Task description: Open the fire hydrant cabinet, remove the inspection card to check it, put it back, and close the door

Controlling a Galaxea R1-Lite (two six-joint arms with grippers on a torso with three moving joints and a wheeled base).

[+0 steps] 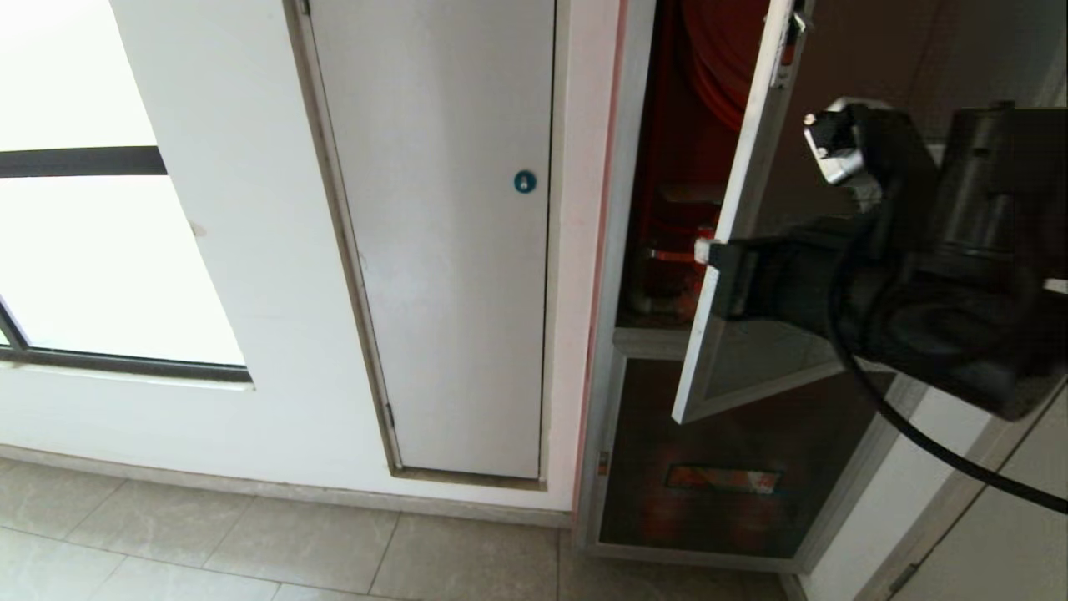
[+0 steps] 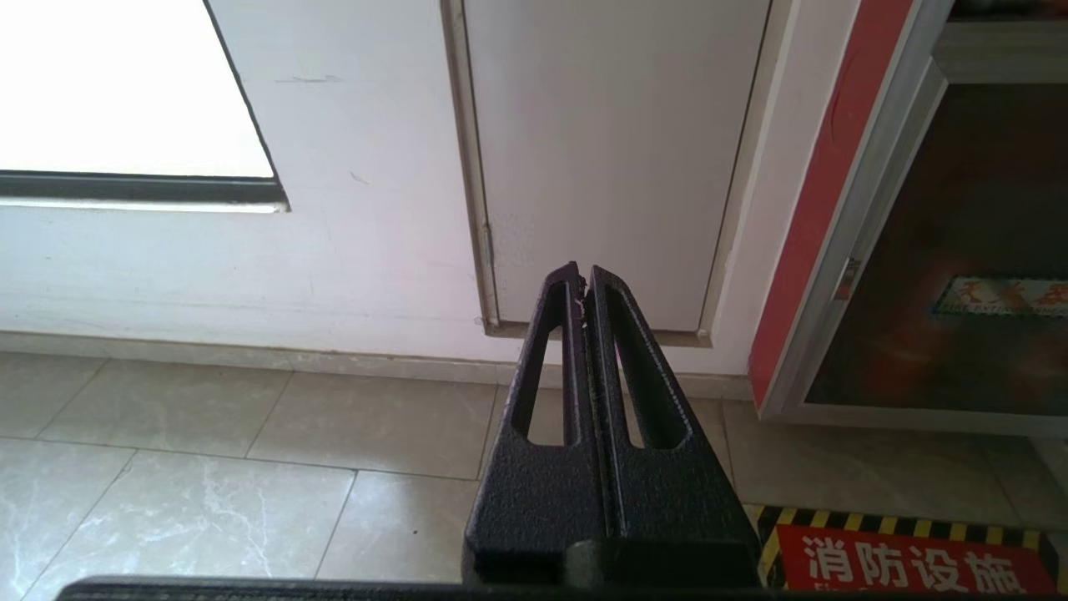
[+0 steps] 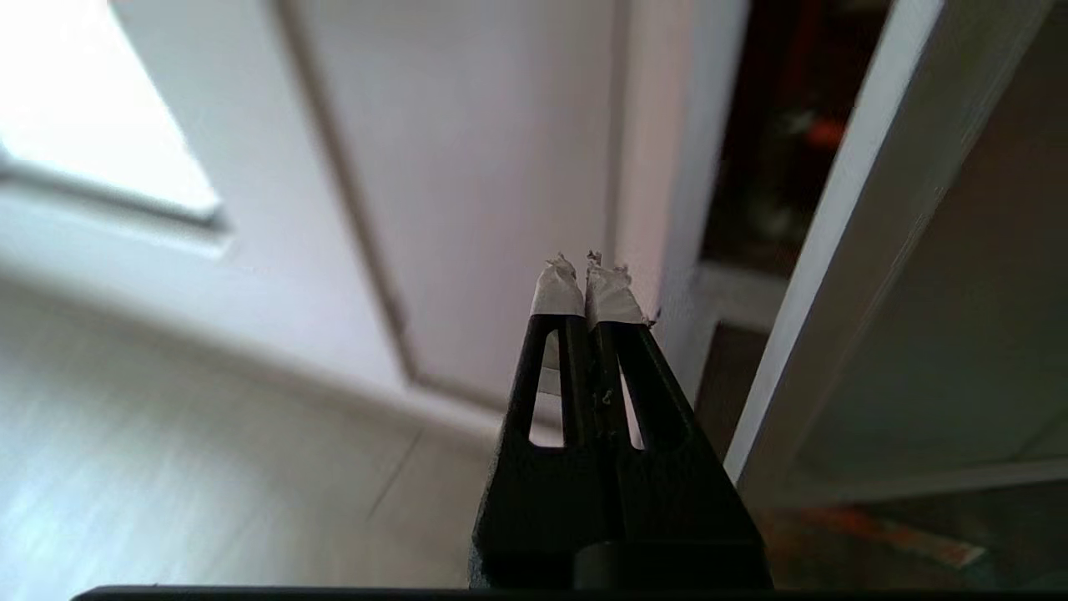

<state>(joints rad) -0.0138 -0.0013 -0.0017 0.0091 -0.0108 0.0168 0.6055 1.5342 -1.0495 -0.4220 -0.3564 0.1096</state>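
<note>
Half open, the door (image 1: 734,217) stands ajar from the fire hydrant cabinet (image 1: 667,209), the right gripper (image 1: 705,250) at its free edge, fingers closed and empty. Best push the edge steadily outward. Left gripper (image 2: 584,280) hangs closed, idle.

A plain white door panel (image 1: 434,250) carries a round blue lock (image 1: 525,181). Left of it – a bright window (image 1: 75,250). Below, pale floor tiles (image 1: 250,551).
</note>
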